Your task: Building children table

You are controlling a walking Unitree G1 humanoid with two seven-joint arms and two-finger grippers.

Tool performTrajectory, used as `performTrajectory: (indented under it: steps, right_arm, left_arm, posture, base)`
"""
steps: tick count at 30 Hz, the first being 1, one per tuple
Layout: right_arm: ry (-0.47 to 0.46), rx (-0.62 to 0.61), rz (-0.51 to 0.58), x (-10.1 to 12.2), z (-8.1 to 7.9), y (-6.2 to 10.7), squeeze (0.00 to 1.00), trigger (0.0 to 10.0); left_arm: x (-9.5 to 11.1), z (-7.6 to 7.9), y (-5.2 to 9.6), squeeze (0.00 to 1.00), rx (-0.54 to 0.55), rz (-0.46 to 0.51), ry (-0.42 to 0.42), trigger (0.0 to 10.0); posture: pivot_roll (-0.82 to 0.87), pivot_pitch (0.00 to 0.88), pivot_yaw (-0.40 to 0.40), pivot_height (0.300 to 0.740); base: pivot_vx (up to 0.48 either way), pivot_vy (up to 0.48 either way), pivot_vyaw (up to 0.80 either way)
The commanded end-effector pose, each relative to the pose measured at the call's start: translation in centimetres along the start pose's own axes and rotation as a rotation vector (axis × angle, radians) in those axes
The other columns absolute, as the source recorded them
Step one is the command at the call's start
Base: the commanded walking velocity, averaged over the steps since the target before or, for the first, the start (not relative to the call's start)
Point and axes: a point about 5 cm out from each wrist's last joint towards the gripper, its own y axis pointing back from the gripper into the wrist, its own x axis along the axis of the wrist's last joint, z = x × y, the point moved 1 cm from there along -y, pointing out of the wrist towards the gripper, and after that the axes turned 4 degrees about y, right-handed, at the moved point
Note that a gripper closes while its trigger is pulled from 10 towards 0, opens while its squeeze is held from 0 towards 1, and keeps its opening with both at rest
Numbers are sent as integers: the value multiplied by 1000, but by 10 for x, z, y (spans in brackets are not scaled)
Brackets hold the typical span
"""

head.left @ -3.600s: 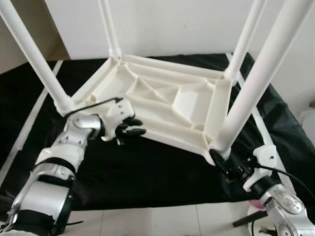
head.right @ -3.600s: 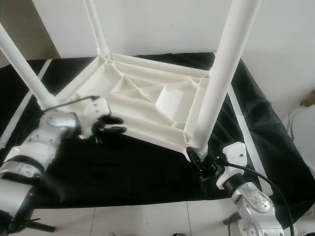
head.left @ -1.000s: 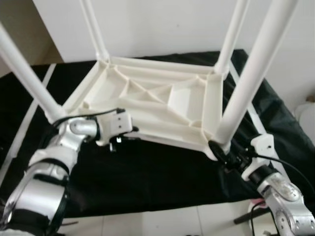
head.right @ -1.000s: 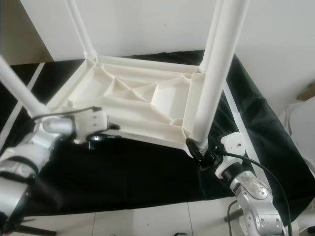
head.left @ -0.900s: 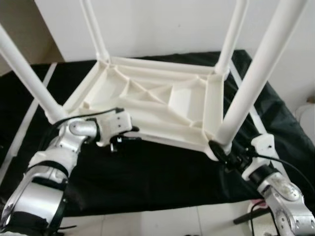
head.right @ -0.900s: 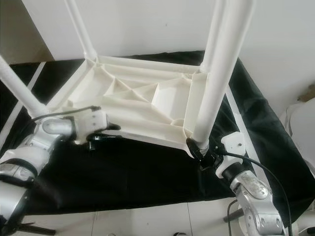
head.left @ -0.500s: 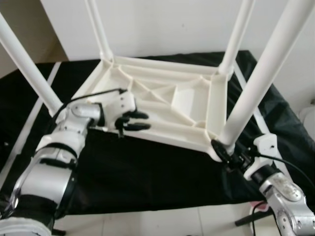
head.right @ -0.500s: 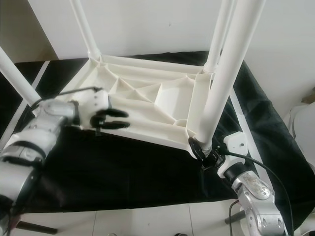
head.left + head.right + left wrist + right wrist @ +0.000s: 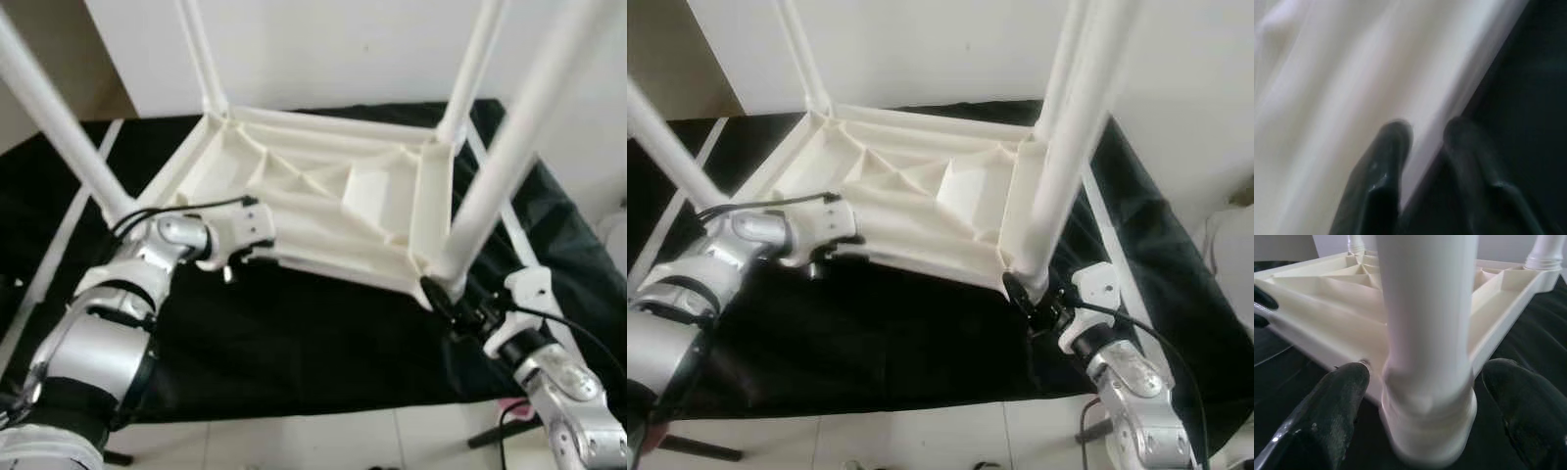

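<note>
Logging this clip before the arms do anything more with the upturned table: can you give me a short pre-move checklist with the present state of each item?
1. All four legs seated in the white children's table, which lies upside down: ok.
2. Right gripper straddles the base of the near right leg, fingers open on either side: ok.
3. Right fingers pressing on that leg: cannot tell.
4. Left gripper at the near long edge of the tabletop: ok.
5. Left fingers set around that edge, one on the white plastic, one on the dark side: ok; firm hold cannot tell.
6. Table rests on the black cloth: ok.
</note>
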Motion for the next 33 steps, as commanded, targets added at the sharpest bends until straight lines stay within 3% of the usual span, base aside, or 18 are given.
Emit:
performTrajectory:
  steps: [1, 3, 6, 9, 10, 13, 18, 20, 21, 24, 31, 32, 33]
  right_arm:
    - [5, -1, -2, -2, -2, 1, 0, 10000]
    - [5, -1, -1, -2, -2, 0, 0, 10000]
    - [7, 0, 0, -1, -1, 0, 0, 10000]
    - [8, -1, 1, -1, 0, -1, 0, 10000]
    - [10, -1, 3, 0, 1, -1, 0, 10000]
    - [11, -1, 4, -1, 1, -1, 0, 10000]
    - [9, 1, 7, -1, 0, -2, 0, 10000]
    - [9, 1, 7, -1, 0, -2, 0, 10000]
    - [9, 1, 8, -1, 1, -3, 0, 10000]
    - [8, 3, 9, -1, 1, -3, 0, 10000]
    - [11, 1, 4, -1, 2, 0, 0, 10000]
    - [11, 2, 6, -1, 1, 0, 0, 10000]
    - [11, 3, 6, -1, 1, 0, 0, 10000]
  left_arm:
    - [-14, 0, 1, 0, 135, -48, 1, 10000]
    - [-15, 3, 0, 0, 103, -53, -6, 10000]
    - [-17, 13, 2, 0, -36, -33, 21, 10000]
    - [-17, 14, 3, 0, -67, -21, 44, 10000]
    - [-12, 17, 7, 0, -152, 41, 32, 10000]
    - [-7, 16, 8, 0, -178, 83, 41, 10000]
    - [10, -4, 13, 0, -98, 189, 113, 10000]
    - [10, -4, 13, 0, -98, 189, 113, 10000]
    - [16, -15, 17, 0, -56, 229, 131, 10000]
    - [21, -26, 21, 0, -3, 259, 175, 10000]
    - [22, -39, 26, 0, 96, 271, 212, 10000]
    - [21, -46, 24, 0, 203, 255, 242, 10000]
    - [21, -47, 24, 0, 230, 250, 250, 10000]
  posture:
    - [-226, 139, 111, 740]
    - [-226, 139, 111, 740]
    - [-224, 135, 112, 740]
    - [-222, 134, 111, 740]
    - [-220, 132, 111, 740]
    - [-219, 129, 111, 740]
    - [-215, 128, 111, 740]
    - [-215, 128, 111, 740]
    - [-212, 128, 111, 740]
    - [-211, 128, 109, 740]
    - [-216, 133, 108, 740]
    - [-218, 135, 108, 740]
    - [-218, 135, 108, 740]
  base:
    - [0, 0, 0]
    - [0, 0, 0]
    - [0, 0, 0]
    - [0, 0, 0]
    - [0, 0, 0]
    - [0, 0, 0]
    - [0, 0, 0]
    - [0, 0, 0]
    - [0, 0, 0]
    - [0, 0, 0]
    - [0, 0, 0]
    - [0, 0, 0]
    - [0, 0, 0]
